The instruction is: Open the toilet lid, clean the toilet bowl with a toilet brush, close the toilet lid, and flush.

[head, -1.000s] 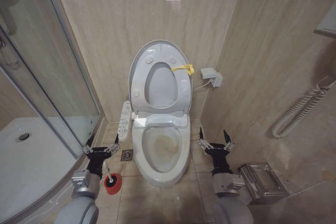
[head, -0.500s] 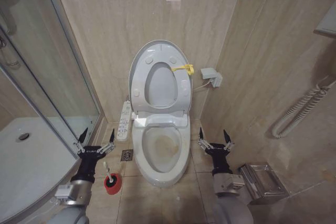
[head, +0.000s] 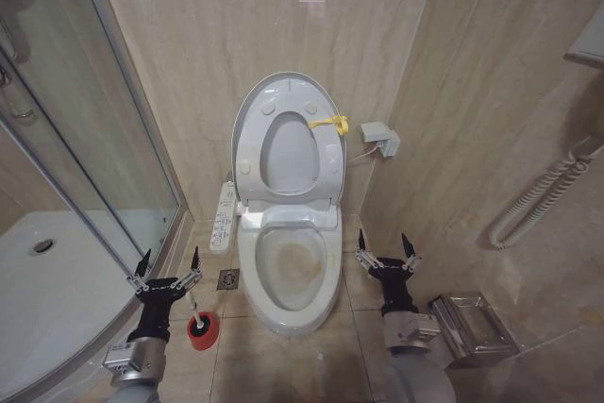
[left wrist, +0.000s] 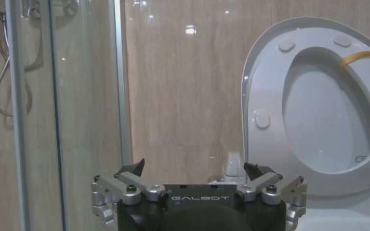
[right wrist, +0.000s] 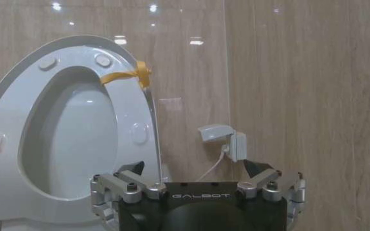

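- White and glossy, the toilet lid (head: 286,139) stands raised against the beige tiled wall (head: 236,25), with the ring-shaped seat (head: 326,153) lifted flat against it and a yellow tag (head: 330,124) at its rim.
- Below it the toilet bowl (head: 289,271) lies open, its inside stained yellowish-brown.
- A white control panel (head: 225,216) hangs at the bowl's left side, just above a small floor drain (head: 228,278).
- The toilet brush (head: 200,324) stands on the floor tiles to the left of the bowl, its thin white handle rising out of a round red holder.
- The left gripper (head: 168,266) hangs just beside the brush, between it and the glass shower door (head: 104,167), its fingers spread wide and holding nothing.
- The right gripper (head: 385,250) sits low to the right of the bowl, fingers also spread wide and empty.
- A metal paper holder (head: 472,327) is fixed just to the right of the right arm.
- A white wall socket (head: 380,137) with a cable sits on the wall near the lid's right edge.
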